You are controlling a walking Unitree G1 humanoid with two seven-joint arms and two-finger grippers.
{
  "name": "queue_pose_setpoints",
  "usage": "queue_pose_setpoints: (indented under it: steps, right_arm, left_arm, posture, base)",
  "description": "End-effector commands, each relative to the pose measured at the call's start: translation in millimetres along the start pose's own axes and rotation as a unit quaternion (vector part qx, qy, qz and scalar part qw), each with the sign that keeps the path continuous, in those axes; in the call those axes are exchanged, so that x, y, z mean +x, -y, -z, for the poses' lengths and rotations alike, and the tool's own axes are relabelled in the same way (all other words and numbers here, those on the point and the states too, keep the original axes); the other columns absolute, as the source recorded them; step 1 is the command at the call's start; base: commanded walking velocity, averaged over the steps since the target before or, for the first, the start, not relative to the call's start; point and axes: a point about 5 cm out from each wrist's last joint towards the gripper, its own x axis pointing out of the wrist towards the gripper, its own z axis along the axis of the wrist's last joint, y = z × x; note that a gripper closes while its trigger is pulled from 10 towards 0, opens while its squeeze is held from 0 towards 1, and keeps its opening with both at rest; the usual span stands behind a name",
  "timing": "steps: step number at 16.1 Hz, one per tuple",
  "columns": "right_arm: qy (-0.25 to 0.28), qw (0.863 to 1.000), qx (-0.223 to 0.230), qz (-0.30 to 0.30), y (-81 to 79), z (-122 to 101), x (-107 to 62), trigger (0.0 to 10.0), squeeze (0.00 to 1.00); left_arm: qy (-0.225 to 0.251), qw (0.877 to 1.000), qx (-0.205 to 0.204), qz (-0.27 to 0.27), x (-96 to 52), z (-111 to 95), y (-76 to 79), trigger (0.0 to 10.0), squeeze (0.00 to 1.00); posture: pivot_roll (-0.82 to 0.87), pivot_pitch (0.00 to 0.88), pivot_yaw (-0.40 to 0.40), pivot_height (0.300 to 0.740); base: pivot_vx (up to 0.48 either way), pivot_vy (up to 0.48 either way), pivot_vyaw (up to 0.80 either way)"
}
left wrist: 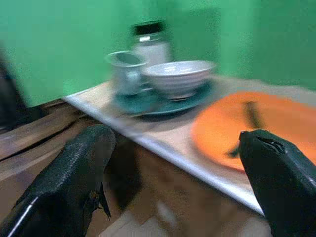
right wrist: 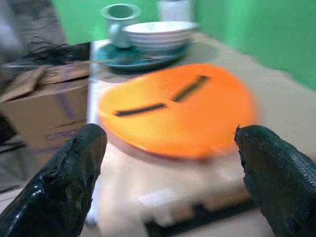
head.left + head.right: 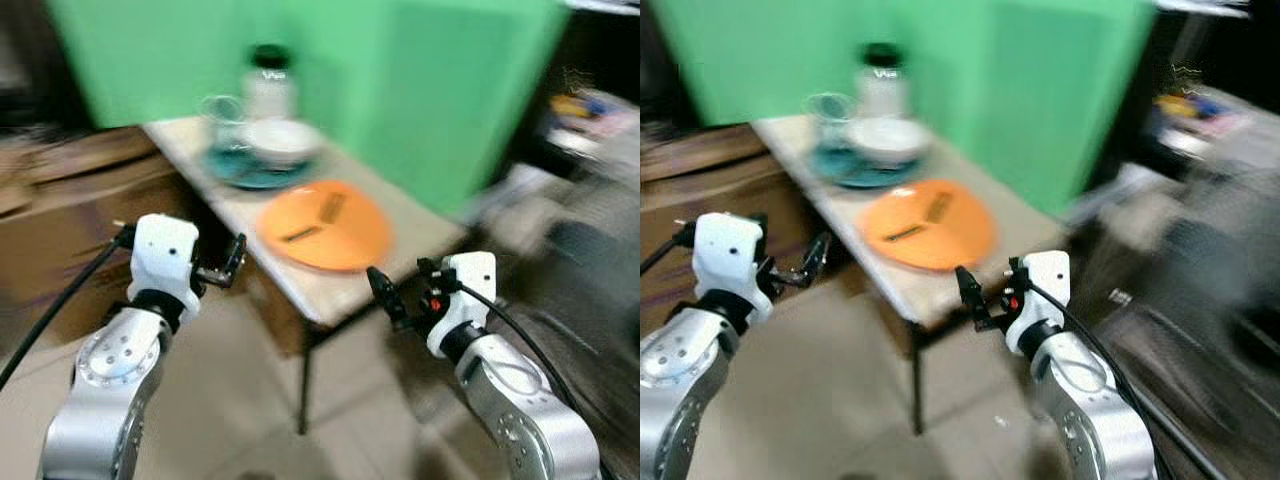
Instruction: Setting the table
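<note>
No writing can be read through the blur. Left gripper (image 3: pixel 236 262), fingers spread and empty, hangs beside the table (image 3: pixel 420 232). On it: one teal plate (image 3: pixel 250 172) bearing one cup (image 3: pixel 222 112) and white bowl (image 3: pixel 281 140), one jar (image 3: pixel 268 85), one orange plate (image 3: pixel 325 225) carrying perhaps two dark utensils (image 2: pixel 163 100). Right gripper (image 3: pixel 388 297), spread, empty, faces its edge.

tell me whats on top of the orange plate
Two dark, narrow utensils lie on the orange plate, end to end with a gap between them. Blur keeps me from telling which kind they are. Nothing else covers the plate.
</note>
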Motion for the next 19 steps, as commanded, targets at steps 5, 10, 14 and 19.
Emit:
queue_pose_setpoints:
  steps: [5, 10, 14, 19]
  right_arm:
    - [0.016, 1.0, 0.015, 0.015, 2.8, -4.8, 1.6, 10.0, 0.0]
    - [0.018, 1.0, 0.018, 0.017, 3.0, -5.4, 2.1, 10.0, 0.0]
    - [0.018, 0.999, 0.02, 0.018, 3.3, -6.0, 2.6, 10.0, 0.0]
    - [0.018, 0.999, 0.017, 0.02, 4.0, -6.3, 2.9, 10.0, 0.0]
  left_arm:
    - [-0.001, 1.0, 0.002, 0.007, 0.2, -0.2, 0.5, 10.0, 0.0]
    - [-0.002, 1.0, 0.003, 0.013, 0.8, -0.3, 1.7, 10.0, 0.0]
    - [-0.002, 1.0, 0.005, 0.018, 1.4, -0.2, 2.3, 10.0, 0.0]
    - [-0.001, 1.0, 0.005, 0.024, 2.4, 0.0, 3.8, 10.0, 0.0]
  posture:
    - [0.19, 0.0, -0.056, 0.74]
    - [0.19, 0.0, -0.055, 0.74]
    - [0.18, 0.0, -0.056, 0.74]
    - [0.18, 0.0, -0.056, 0.74]
  base:
    - [0.311, 0.0, 0.0]
    - [0.312, 0.0, 0.0]
    - [0.308, 0.0, 0.0]
    - [0.3, 0.0, 0.0]
